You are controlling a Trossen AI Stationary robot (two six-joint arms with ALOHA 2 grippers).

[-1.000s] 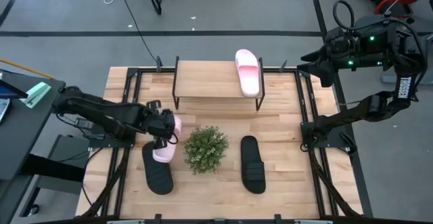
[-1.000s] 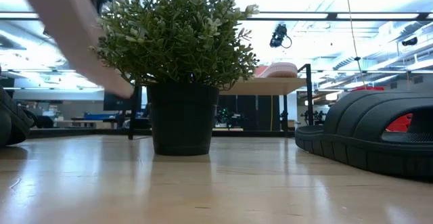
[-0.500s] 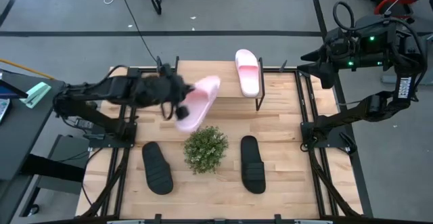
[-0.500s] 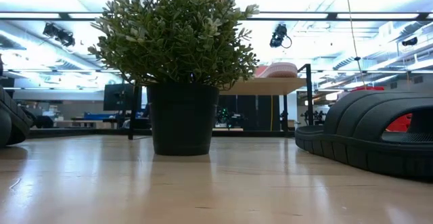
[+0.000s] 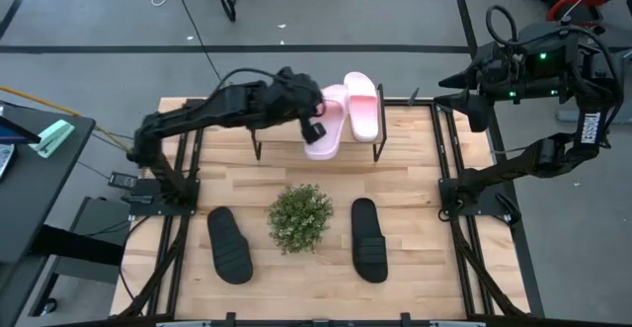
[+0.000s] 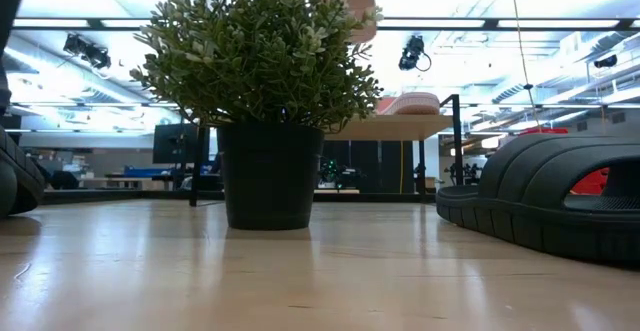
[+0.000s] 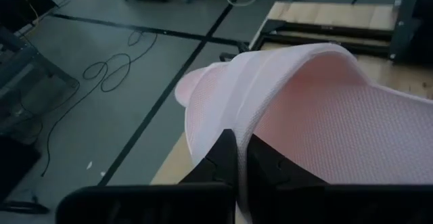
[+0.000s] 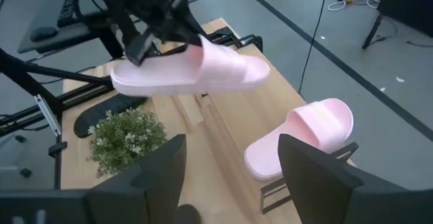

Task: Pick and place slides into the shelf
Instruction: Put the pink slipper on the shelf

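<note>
Grey workshop flooring with loose cables surrounds a light wooden table (image 5: 415,184), seen from above with a dark arm on each side. At the table's far edge stands the shelf (image 5: 281,120), a low light-wood board on thin black legs. One pink slide (image 5: 362,105) already lies on the right end of the shelf, its toe pointing toward the far side.

The left gripper (image 5: 310,122) is over the shelf, its fingers clamped shut on the edge of a second pink slide (image 5: 327,122). That slide hangs in the air above the board, just left of the one already on the shelf and nearly parallel with it. In the left wrist view the two dark fingers (image 7: 223,158) pinch the slide's rim, with its strap and footbed filling the middle and right of the picture. The right wrist view shows the held slide (image 8: 193,69) clear of the board, raised above it.

The right gripper (image 5: 446,82) waits off the table's far right corner, its fingers spread apart and holding nothing.

On the near half of the table a small potted plant (image 5: 299,217) stands in the middle. A black slide (image 5: 229,245) lies to its left and another black slide (image 5: 368,238) to its right, both flat on the tabletop.
</note>
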